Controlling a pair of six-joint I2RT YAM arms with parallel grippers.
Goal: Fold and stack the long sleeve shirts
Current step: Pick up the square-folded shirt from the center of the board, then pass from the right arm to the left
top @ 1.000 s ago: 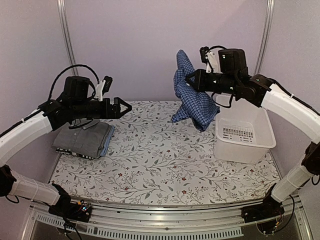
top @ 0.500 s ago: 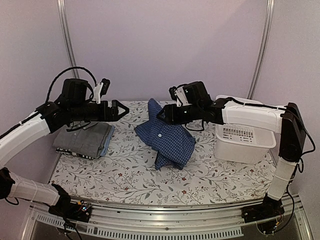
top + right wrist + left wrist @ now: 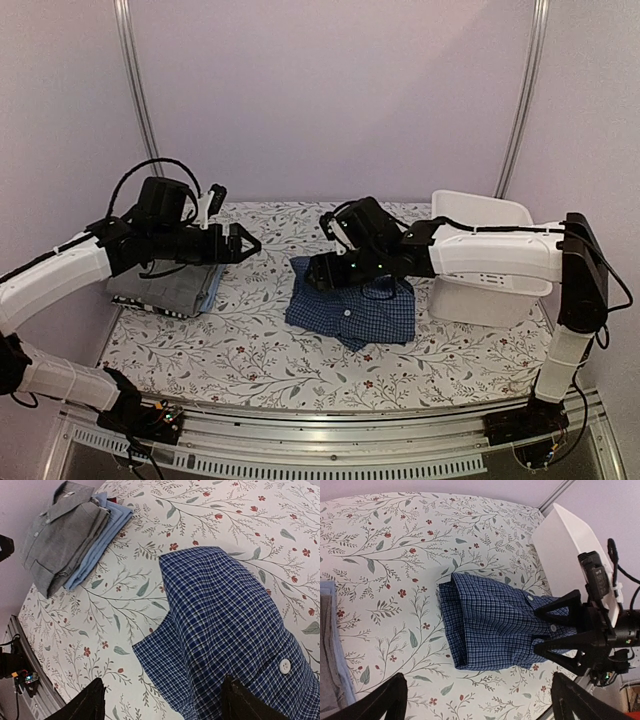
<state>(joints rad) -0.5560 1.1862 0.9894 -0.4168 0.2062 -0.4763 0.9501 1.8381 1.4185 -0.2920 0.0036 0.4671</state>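
No writing, brand mark, number or sign can be read in any view. The checked shirt (image 3: pixel 490 625) shows only its woven pattern, the tablecloth (image 3: pixel 395 540) only printed leaves and flowers, and the white basket (image 3: pixel 565 540) is plain on the sides that show.

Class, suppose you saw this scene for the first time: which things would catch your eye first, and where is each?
A dark blue checked shirt lies mid-table on the flowered cloth, with the right gripper open just over it. At the left edge sits a neat stack of folded shirts, grey on top, the left gripper open near it. A white basket sits at the right edge.
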